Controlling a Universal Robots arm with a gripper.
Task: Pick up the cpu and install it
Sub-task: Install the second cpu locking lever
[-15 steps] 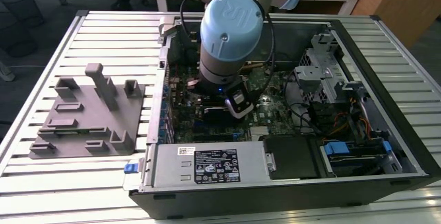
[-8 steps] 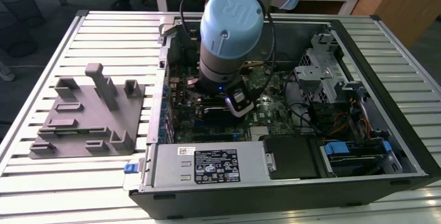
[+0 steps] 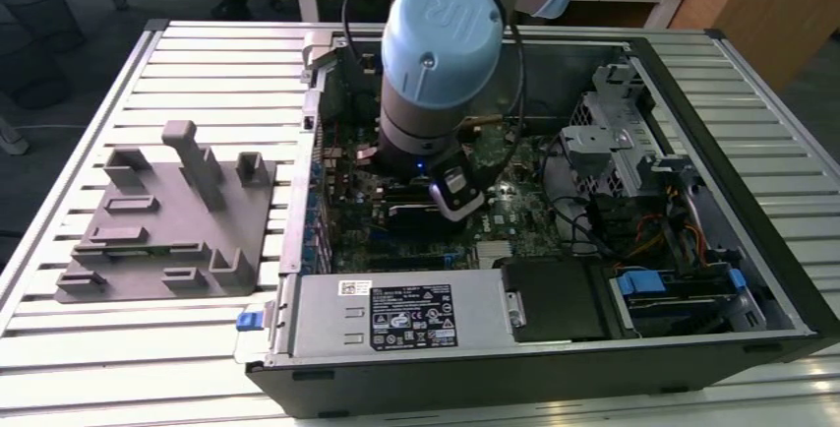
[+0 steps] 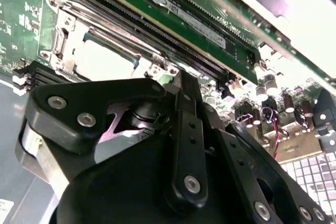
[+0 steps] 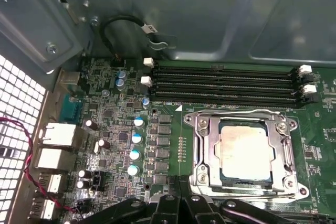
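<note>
Silvery cpu (image 5: 245,153) seated; gripper (image 5: 178,203) poised beside it.

Power supply label (image 3: 411,316) print seems illegible

The exterior view looks steeply down from high up, taking in the whole open computer case (image 3: 525,250) on the slatted worktop (image 3: 157,348). Both wrist views ride close above the motherboard (image 5: 121,129), past the tool's black linkage (image 4: 178,156). Both share the CPU socket (image 5: 244,153) and the memory slots (image 5: 226,85).
</note>
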